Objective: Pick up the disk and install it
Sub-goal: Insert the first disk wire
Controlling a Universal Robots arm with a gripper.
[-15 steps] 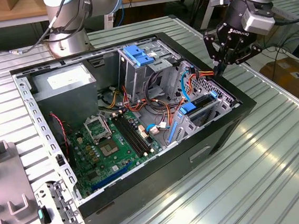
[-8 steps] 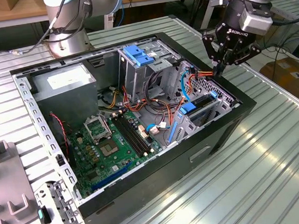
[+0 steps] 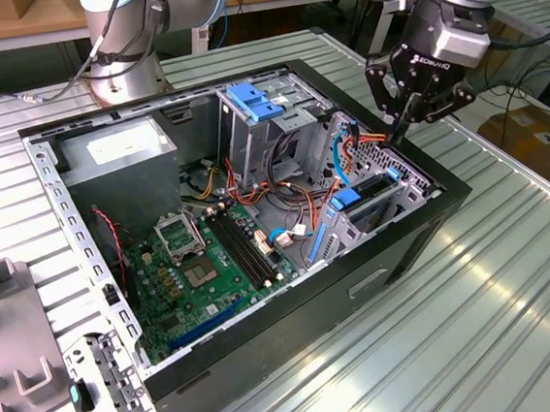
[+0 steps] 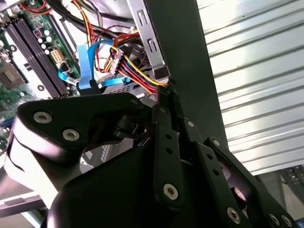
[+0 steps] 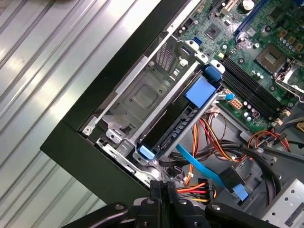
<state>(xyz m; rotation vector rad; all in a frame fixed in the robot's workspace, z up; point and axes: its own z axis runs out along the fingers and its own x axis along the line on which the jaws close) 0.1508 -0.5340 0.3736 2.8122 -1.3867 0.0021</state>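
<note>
Pincer, closed, hangs near the disk, largely hidden edge-on.

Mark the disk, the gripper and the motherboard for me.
disk point(image 5: 173, 126): first wrist view, black side face.
gripper point(image 3: 402, 127): exterior view, between the fingertips.
motherboard point(image 3: 166, 285): exterior view, green board beside the socket.

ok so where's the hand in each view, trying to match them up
exterior view: hand at the exterior view's right, by the black case wall, tips beside the coloured wires
second wrist view: hand in the foreground, tips at the wires
first wrist view: hand, tips beside the same wires
shared landmark: the black case wall
</note>
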